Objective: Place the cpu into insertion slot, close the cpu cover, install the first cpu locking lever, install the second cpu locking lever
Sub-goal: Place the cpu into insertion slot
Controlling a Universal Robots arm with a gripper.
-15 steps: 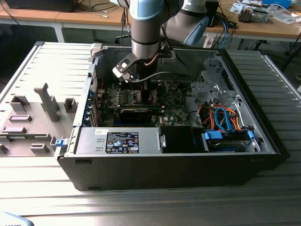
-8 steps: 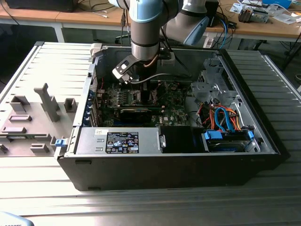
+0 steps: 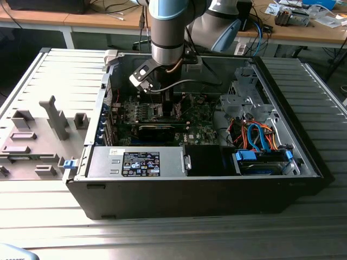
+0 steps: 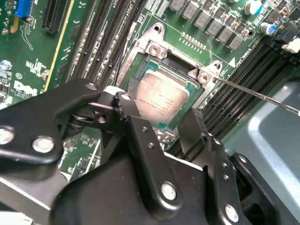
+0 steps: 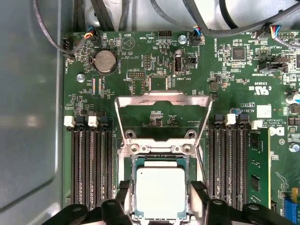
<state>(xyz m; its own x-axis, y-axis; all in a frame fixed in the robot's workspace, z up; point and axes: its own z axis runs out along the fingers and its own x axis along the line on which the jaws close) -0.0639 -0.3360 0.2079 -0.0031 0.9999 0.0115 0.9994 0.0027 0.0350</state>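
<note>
The cpu (image 5: pixel 160 192) lies flat in the motherboard (image 5: pixel 234 70) socket (cpu cover (image 5: pixel 161 101) swung open beyond it). The jaws stand spread, one each side, just clear.

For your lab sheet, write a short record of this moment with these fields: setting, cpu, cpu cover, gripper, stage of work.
setting: motherboard inside an open computer case
cpu: lies flat in the socket, silver top up
cpu cover: swung open, away from the socket, not over the cpu
gripper: open, one finger at each side of the cpu, apart from it
stage of work: cpu seated; cover not yet closed
</note>
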